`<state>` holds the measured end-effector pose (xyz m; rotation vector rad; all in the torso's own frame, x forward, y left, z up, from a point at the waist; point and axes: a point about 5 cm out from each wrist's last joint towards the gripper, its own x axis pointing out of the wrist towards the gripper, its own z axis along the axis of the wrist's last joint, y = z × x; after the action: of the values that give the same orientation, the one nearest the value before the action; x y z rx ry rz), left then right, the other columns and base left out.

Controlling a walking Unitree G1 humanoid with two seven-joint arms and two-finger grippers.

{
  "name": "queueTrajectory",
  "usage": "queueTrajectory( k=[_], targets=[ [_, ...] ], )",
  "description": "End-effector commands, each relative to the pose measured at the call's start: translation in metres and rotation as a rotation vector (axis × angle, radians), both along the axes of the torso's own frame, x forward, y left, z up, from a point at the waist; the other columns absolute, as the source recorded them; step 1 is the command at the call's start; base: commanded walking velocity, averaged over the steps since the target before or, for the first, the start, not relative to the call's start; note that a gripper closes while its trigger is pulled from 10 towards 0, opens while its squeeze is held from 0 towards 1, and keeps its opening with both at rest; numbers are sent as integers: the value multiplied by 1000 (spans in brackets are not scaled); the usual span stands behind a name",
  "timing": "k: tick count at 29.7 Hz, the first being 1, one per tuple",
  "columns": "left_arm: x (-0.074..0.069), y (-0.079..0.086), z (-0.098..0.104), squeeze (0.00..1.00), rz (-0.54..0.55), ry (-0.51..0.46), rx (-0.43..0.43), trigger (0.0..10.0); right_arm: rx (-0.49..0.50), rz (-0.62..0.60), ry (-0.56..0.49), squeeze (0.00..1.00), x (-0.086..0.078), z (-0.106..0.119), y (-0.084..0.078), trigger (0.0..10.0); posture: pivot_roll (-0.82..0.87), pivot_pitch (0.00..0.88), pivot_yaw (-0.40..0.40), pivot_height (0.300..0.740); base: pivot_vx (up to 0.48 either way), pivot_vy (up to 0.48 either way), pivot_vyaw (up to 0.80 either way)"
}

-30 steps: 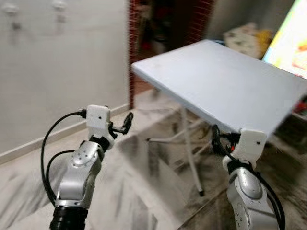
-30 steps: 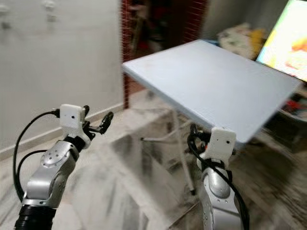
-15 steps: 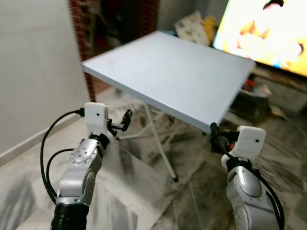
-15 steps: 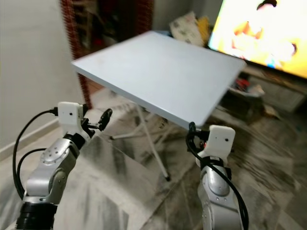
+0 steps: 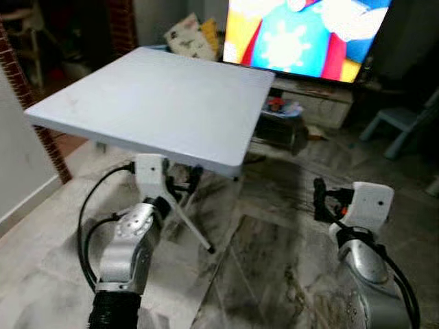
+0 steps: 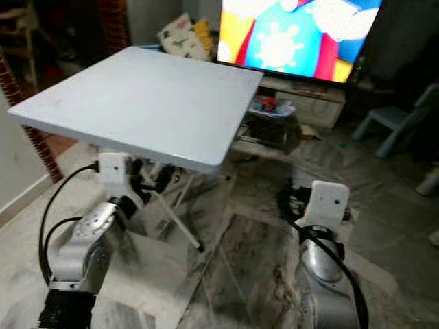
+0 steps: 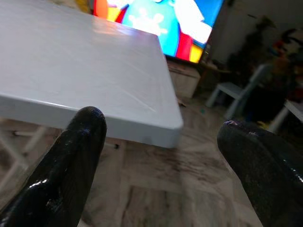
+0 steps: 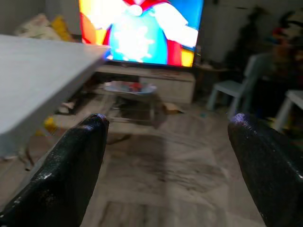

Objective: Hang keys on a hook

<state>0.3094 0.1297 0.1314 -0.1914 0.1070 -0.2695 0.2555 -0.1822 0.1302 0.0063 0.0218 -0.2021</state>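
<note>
A white folding table (image 5: 158, 96) stands just ahead of me on thin white legs, its top bare. My left gripper (image 5: 186, 184) is raised in front of my body, just in front of the table's near edge. It is open, with nothing between the fingers (image 7: 83, 137). My right gripper (image 5: 319, 199) is held at about the same height over the marble floor, to the right of the table. It is open and holds nothing, as the right wrist view (image 8: 168, 125) confirms.
A lit television (image 5: 302, 34) stands on a low cabinet (image 5: 302, 103) behind the table. A small pale blue chair (image 5: 405, 123) is at the far right. A brick pillar (image 5: 17, 82) and white wall (image 5: 10, 178) lie left. Marble floor (image 5: 274, 260) stretches ahead.
The whole picture has swung right: the white wall slid out to the left, and the television and chair came in. Both arms keep the same raised pose, grippers still open.
</note>
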Motion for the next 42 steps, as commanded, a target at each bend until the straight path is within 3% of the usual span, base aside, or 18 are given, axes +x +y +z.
queueTrajectory(
  k=[1, 19, 25, 42],
  targets=[
    [3, 1, 1, 0, 12, 15, -8, 10000, -9, 1, -20, 0, 0, 7, -1, 10000, 76, 0, -80, 740, 0, 0, -800],
    [7, 1, -1, 0, 33, 43, -42, 10000, -12, -11, -12, 0, -4, 8, -4, 10000, 60, 8, -78, 740, 0, 0, -800],
    [8, 0, 0, 0, 27, 40, -54, 10000, -16, -15, -19, 0, -5, 10, -5, 10000, 57, 6, -75, 740, 0, 127, 0],
    [11, -3, 2, 0, -1, 32, -33, 10000, -27, -23, -17, 0, -6, 9, -5, 10000, 50, 3, -65, 740, 277, 378, 0]
  ],
)
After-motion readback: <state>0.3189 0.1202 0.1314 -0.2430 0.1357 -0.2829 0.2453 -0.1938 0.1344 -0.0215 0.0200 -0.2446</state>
